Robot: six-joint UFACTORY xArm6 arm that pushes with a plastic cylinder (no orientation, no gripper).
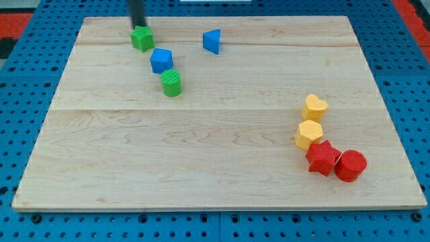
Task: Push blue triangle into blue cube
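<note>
Your arm has no fingers to open or close; my tip [138,25] seems to touch the green block [142,38]. The blue triangle [212,41] sits right of the blue cube [161,60], apart.

Bright, even overhead light on my feed. Table [222,154] evenly lit, no glare. Short soft shadows hug blocks, e.g. under red cylinder [351,165]. My rod slightly motion-blurred near view's top; tip [139,26] edge soft. Blocks sharp. Mild keystone perspective.
</note>
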